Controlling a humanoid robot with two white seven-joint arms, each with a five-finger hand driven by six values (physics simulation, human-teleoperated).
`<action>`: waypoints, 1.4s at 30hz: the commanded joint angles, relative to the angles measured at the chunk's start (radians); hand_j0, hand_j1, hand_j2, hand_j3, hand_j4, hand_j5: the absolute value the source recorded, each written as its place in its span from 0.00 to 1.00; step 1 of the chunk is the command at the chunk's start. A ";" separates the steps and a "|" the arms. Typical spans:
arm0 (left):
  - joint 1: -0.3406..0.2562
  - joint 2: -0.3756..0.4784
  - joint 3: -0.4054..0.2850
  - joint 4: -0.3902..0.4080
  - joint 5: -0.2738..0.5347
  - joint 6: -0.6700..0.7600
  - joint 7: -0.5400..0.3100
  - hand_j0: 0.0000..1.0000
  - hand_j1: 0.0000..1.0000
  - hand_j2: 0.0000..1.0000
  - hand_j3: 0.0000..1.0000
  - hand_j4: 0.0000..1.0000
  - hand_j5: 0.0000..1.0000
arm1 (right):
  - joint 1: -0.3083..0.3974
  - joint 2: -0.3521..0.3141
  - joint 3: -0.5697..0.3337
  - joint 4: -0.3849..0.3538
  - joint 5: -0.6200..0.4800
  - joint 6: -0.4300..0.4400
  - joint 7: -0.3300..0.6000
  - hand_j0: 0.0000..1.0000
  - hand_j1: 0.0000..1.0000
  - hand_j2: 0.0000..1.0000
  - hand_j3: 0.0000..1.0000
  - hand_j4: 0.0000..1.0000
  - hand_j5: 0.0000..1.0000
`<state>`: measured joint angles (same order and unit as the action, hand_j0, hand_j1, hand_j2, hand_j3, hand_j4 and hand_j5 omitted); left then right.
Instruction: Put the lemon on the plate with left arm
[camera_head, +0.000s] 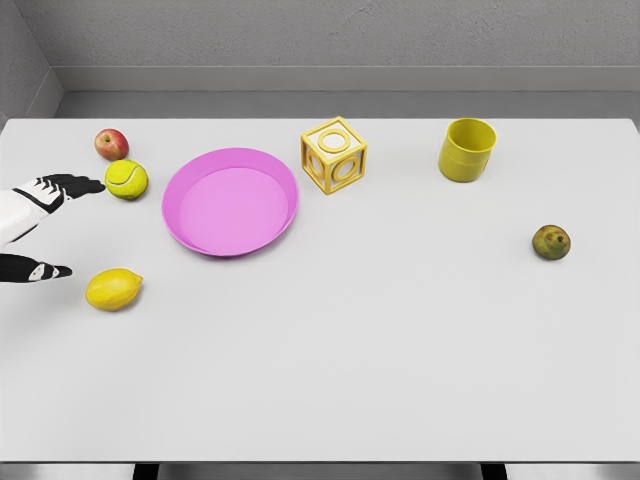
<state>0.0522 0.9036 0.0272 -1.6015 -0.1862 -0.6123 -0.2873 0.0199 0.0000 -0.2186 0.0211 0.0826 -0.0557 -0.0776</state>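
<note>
Left hand (40, 228) splayed beside smooth oval lemon (113, 289)

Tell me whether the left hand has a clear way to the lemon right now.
Probably yes. The left hand is open just left of the lemon, with bare table between them. The tennis ball sits farther back, off that path.

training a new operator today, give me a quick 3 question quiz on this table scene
1. True or false: the lemon already lies on the pink plate.
2. Which object sits nearest the left hand's upper fingertips: A tennis ball, B yellow cup, C yellow cube?
3. What fruit lies just beyond the tennis ball?

Key: 1 false, it lies on the table beside the open hand. 2 A. 3 the red apple.
</note>
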 joint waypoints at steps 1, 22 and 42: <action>0.000 0.000 0.002 0.000 0.007 0.001 0.000 1.00 1.00 1.00 1.00 1.00 1.00 | 0.000 0.000 -0.008 0.000 -0.001 0.001 -0.001 1.00 1.00 1.00 1.00 1.00 1.00; 0.071 0.213 -0.168 -0.005 -0.068 0.001 -0.001 1.00 1.00 1.00 1.00 1.00 1.00 | 0.000 0.000 0.002 0.000 -0.001 0.001 -0.001 1.00 1.00 1.00 1.00 1.00 1.00; 0.031 0.094 -0.078 -0.028 -0.102 0.001 -0.047 1.00 1.00 1.00 1.00 1.00 1.00 | 0.000 0.000 0.002 0.000 -0.001 0.001 -0.001 1.00 1.00 1.00 1.00 1.00 1.00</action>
<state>0.0828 1.0112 -0.0462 -1.6223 -0.2937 -0.6124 -0.3342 0.0199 0.0000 -0.2163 0.0214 0.0818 -0.0552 -0.0783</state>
